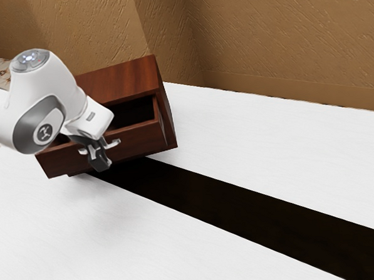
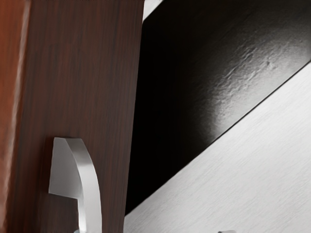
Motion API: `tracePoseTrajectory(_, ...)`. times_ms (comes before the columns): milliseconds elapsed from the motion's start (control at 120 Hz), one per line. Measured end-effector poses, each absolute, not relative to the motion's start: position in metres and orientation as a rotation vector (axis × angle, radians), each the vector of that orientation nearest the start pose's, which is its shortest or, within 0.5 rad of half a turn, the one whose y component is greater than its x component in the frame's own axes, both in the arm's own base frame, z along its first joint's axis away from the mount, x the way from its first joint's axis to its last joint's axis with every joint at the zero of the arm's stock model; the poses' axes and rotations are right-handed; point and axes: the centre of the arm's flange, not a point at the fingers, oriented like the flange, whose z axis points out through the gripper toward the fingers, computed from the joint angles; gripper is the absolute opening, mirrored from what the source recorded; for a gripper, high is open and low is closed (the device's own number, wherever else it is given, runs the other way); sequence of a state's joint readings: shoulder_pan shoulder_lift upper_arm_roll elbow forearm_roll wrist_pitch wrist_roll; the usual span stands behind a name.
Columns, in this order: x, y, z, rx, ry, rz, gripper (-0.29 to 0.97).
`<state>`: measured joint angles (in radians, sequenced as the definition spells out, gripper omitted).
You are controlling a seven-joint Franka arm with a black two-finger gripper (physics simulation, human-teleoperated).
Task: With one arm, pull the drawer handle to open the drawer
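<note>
Pulling straight along the drawer's (image 1: 138, 137) travel matters: the handle (image 2: 80, 184) sits right under my pincer (image 1: 100, 158), grip unreadable from here, drawer partly out of the cabinet (image 1: 124, 77), so I'd avoid sideways drag.

Silver handle (image 2: 73, 170) on drawer front (image 2: 87, 73)

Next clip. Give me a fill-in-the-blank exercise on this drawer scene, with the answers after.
1. The handle on the wooden drawer is ___ in colour.
2. The table is white, crossed by a ___ stripe.
3. The gripper is at the drawer's ___ panel.
Missing words: silver; black; front.
</note>
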<state>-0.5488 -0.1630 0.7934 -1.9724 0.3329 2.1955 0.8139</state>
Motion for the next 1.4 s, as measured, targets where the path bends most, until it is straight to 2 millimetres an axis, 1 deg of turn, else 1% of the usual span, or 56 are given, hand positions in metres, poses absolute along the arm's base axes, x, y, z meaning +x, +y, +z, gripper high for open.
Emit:
tracePoseTrajectory(42, 0.532, 0.168, 0.555, -2.622, 0.963, -0.289, 0.22)
tracePoseTrajectory(108, 0.531, 0.167, 0.556, -2.622, 0.962, -0.29, 0.25)
tracePoseTrajectory(225, 0.531, 0.167, 0.556, -2.623, 0.96, -0.287, 0.23)
tracePoseTrajectory(258, 0.531, 0.167, 0.554, -2.624, 0.961, -0.284, 0.27)
tracePoseTrajectory(292, 0.53, 0.166, 0.552, -2.627, 0.965, -0.281, 0.36)
tracePoseTrajectory(333, 0.527, 0.168, 0.548, -2.632, 0.962, -0.275, 0.45)
tracePoseTrajectory(383, 0.524, 0.171, 0.545, -2.638, 0.956, -0.27, 0.51)
tracePoseTrajectory(483, 0.522, 0.169, 0.547, -2.636, 0.955, -0.276, 0.54)
tracePoseTrajectory(600, 0.522, 0.158, 0.554, -2.624, 0.971, -0.295, 0.55)
tracePoseTrajectory(667, 0.519, 0.154, 0.551, -2.629, 0.977, -0.293, 0.61)
tracePoseTrajectory(750, 0.516, 0.152, 0.548, -2.635, 0.982, -0.294, 0.65)
tracePoseTrajectory(892, 0.514, 0.144, 0.549, -2.631, 0.993, -0.312, 0.66)
tracePoseTrajectory(992, 0.513, 0.138, 0.552, -2.626, 1.004, -0.327, 0.63)
tracePoseTrajectory(1067, 0.51, 0.136, 0.555, -2.623, 1.006, -0.337, 0.64)
tracePoseTrajectory(1158, 0.499, 0.138, 0.577, -2.599, 0.998, -0.381, 0.66)
tracePoseTrajectory(1217, 0.493, 0.139, 0.587, -2.589, 0.993, -0.395, 0.66)
tracePoseTrajectory(1283, 0.487, 0.125, 0.603, -2.569, 1.012, -0.41, 0.67)
tracePoseTrajectory(1317, 0.485, 0.105, 0.622, -2.551, 1.031, -0.424, 0.67)
tracePoseTrajectory(1342, 0.484, 0.086, 0.641, -2.542, 1.043, -0.44, 0.67)
tracePoseTrajectory(1383, 0.485, 0.043, 0.678, -2.531, 1.075, -0.478, 0.67)
tracePoseTrajectory(1400, 0.484, 0.025, 0.689, -2.526, 1.093, -0.488, 0.68)
